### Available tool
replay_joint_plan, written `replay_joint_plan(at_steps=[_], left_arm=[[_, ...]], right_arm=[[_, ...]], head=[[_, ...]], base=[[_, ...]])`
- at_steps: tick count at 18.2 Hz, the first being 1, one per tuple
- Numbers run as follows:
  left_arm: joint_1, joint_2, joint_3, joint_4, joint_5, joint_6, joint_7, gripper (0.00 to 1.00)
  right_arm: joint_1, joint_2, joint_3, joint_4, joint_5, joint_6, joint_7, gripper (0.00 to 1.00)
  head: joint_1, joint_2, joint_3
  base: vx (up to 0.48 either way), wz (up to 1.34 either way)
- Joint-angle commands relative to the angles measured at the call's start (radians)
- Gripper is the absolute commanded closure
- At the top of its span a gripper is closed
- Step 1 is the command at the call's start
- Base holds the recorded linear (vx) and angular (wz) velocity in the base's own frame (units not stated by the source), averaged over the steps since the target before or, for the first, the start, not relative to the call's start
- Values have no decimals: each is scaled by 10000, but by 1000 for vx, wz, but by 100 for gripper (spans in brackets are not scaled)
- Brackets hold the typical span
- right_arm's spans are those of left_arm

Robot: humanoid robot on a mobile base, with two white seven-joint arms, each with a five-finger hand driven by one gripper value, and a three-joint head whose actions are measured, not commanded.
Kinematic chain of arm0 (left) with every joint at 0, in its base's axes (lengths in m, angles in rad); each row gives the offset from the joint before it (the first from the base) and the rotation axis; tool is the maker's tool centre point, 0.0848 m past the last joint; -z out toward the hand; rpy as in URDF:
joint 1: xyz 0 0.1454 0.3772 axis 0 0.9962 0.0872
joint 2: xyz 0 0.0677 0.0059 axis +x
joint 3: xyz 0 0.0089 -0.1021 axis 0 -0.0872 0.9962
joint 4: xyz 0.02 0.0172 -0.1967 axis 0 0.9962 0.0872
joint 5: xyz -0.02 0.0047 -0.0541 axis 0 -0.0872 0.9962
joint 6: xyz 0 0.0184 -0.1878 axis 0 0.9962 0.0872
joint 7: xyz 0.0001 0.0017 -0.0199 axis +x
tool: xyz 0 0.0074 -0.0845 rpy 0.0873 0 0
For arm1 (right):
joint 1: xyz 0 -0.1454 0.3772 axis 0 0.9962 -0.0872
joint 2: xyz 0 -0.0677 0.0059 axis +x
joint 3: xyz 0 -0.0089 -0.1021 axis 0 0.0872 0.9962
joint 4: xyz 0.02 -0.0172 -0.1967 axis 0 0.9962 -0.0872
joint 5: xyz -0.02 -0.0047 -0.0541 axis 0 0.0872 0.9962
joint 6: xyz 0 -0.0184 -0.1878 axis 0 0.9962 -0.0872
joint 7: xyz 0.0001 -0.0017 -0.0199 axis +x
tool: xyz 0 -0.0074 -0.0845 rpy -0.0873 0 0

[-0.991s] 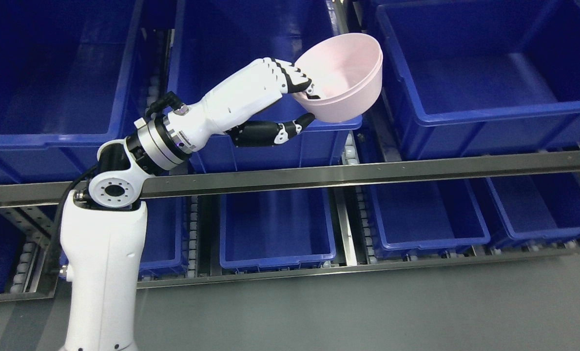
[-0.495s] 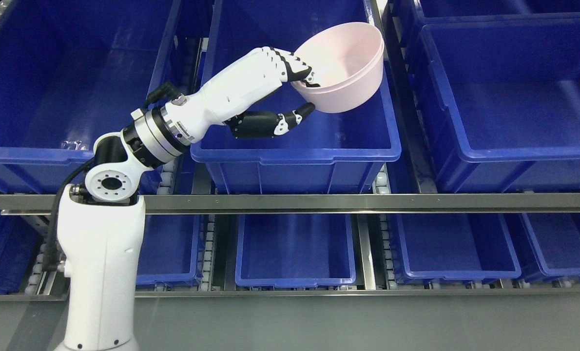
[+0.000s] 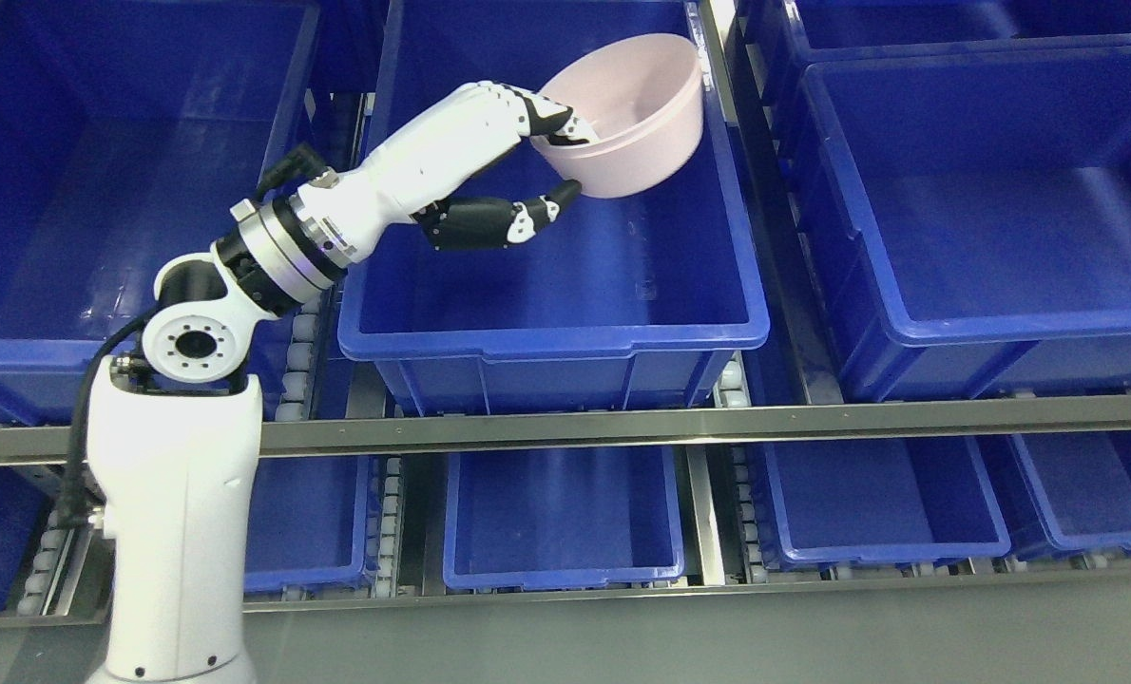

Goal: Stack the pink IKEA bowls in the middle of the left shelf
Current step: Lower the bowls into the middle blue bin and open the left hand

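Pink bowl [image 3: 627, 114] carries no legible brand or marking in the head view. Left hand [image 3: 518, 157] grips its near rim, fingers [image 3: 551, 119] curled over the edge, thumb [image 3: 546, 204] beneath. Bowl is held tilted above the middle blue bin [image 3: 565, 332], toward its far end.

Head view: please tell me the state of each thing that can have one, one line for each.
Pink bowl: held tilted, above the floor of the middle bin, nothing in it.
Left robot hand: shut on the pink bowl, fingers over the rim, thumb under it.
Middle bin: upright on the shelf, no other bowl visible inside.
Right bin: upright, nothing visible inside.
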Motion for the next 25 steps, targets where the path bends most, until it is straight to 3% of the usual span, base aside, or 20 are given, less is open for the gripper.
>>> replay_joint_plan(at_steps=[1,5,9,10,12,16,20,22,23,25], left_arm=[[-91,1431,587,783,-1219,1074,50,92],[-228,1388,160,1996,-1803,1137,50,92],[-963,621,-655,2932,-1881,1152,202,87],[-1102,513,-686,3010,-1927,1152,370,81],[-1210,497,-702,3026,-1927,1137,601,47],[-1119,451,-121,3026,-1851,1121,1090,28],[-965,-205,554,3026,-1698,1167,3218,10],[-889,-249,1077,3057,-585,1183,4492,9],[-813,-249,1002,3239,835,1320,5106,9],[-720,-249,909,3242,3216,2738,6668,8]], right_arm=[[15,-175,-107,-337,0,-2,-2,0],[15,-175,-107,-337,0,-2,-2,0],[15,-175,-107,-337,0,-2,-2,0],[31,-175,-107,-337,0,-2,-2,0],[15,-175,-107,-337,0,-2,-2,0],[15,-175,-107,-337,0,-2,-2,0],[15,-175,-107,-337,0,-2,-2,0],[15,-175,-107,-337,0,-2,-2,0],[15,-175,-107,-337,0,-2,-2,0],[15,-175,-107,-337,0,-2,-2,0]], head=[[0,0,0],[0,0,0],[0,0,0],[0,0,0],[0,0,0],[0,0,0],[0,0,0],[0,0,0],[0,0,0],[0,0,0]], base=[[65,-40],[34,0],[0,0],[0,0],[0,0],[0,0],[0,0],[0,0],[0,0],[0,0]])
